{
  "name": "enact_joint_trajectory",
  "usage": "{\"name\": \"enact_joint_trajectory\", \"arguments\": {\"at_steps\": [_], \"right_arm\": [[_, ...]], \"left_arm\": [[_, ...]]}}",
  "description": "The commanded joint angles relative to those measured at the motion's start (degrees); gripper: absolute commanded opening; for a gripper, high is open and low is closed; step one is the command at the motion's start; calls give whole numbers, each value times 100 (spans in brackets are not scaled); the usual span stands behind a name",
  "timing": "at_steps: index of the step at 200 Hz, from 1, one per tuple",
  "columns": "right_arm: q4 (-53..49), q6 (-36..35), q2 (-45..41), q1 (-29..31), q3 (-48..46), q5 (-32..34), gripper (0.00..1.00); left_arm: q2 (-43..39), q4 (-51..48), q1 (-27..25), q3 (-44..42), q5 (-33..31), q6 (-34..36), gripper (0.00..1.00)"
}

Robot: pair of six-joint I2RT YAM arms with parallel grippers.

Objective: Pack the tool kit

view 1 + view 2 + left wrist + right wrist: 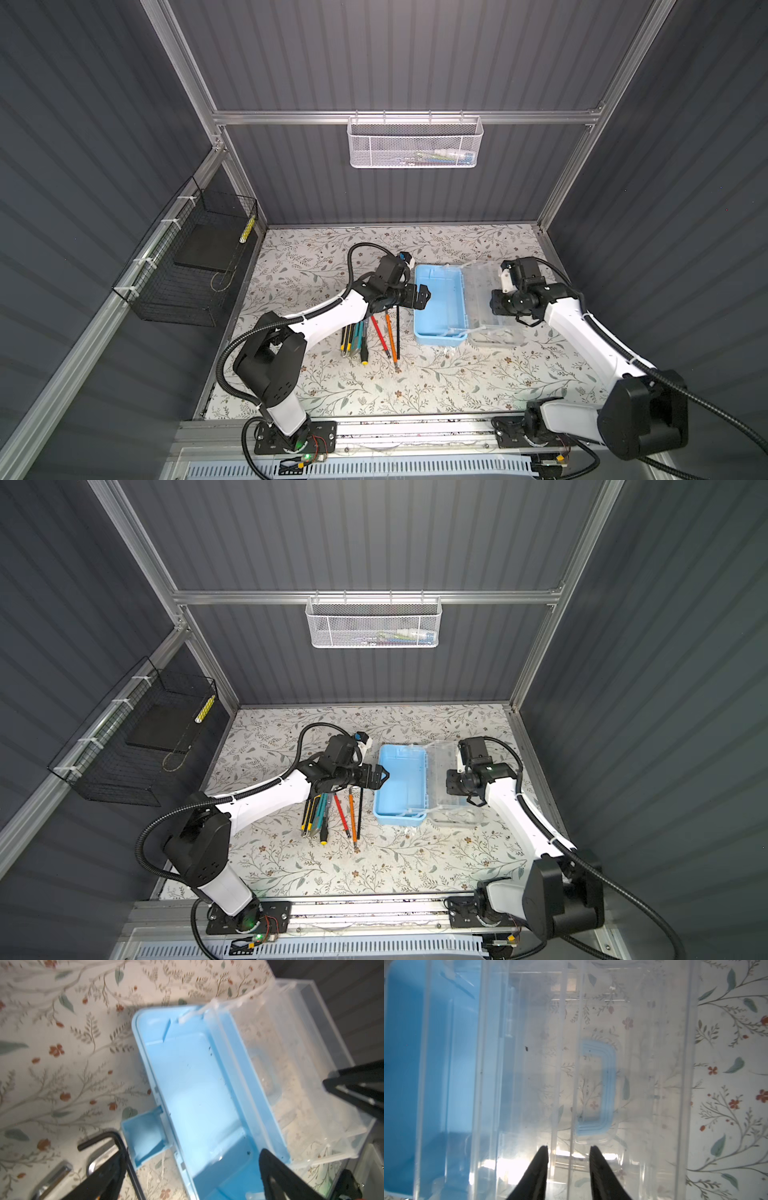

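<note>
Tool kit [440, 307] mid-table [415, 386], tray looks empty, clear lid [482, 282] lying open toward right arm. Packing seemingly not begun: tools [374, 332] lie beside tray's left wall. Left gripper [422, 296] spread wide over that wall. Right gripper [569, 1148] part-spread above lid, grip unclear. Next: lift one tool, lay it lengthwise. Kit's long axis runs near-to-far, latch [145, 1138] facing left arm.

Left arm [328, 316] stretches low toward the middle, wrist tipped about halfway down, and the left gripper [424, 298] points slantwise down with its jaws spread wide. Right arm [569, 328] folds inward, wrist tipped down (nearly vertical), and the right gripper [569, 1147] has its jaws narrowly parted.
</note>
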Motion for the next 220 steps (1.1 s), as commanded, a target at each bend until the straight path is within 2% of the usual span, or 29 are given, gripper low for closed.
{"name": "enact_joint_trajectory", "arguments": {"at_steps": [1, 51, 81, 93, 137, 169, 182, 191, 200, 220], "right_arm": [[-235, -239, 225, 65, 258, 616, 35], [-252, -318, 549, 133, 420, 911, 21], [-189, -381, 659, 136, 487, 1139, 12], [-222, -438, 730, 136, 561, 1267, 3], [-105, -790, 999, 21, 820, 1517, 2], [110, -1125, 1303, -233, 974, 1556, 2], [90, -1167, 1434, -335, 1085, 1542, 7], [146, -1188, 1473, -355, 1137, 1557, 17], [185, -1230, 1478, -356, 1208, 1494, 21], [170, -1244, 1346, -343, 1399, 1393, 40]], "left_arm": [[-73, -72, -216, -91, 51, -125, 100], [-221, -162, -272, -156, -112, -74, 100], [-522, -490, -263, 65, -666, 230, 100], [-728, -653, -230, 106, -950, 357, 100], [-1462, -1100, 16, -136, -1796, 685, 100], [-1704, -1360, 319, -384, -2221, 486, 100], [-1826, -1330, 488, -551, -2224, 393, 100], [-1891, -1286, 626, -656, -2149, 350, 100], [-1944, -1237, 781, -748, -2065, 330, 100], [-1985, -1204, 1071, -826, -1966, 390, 100]]}}
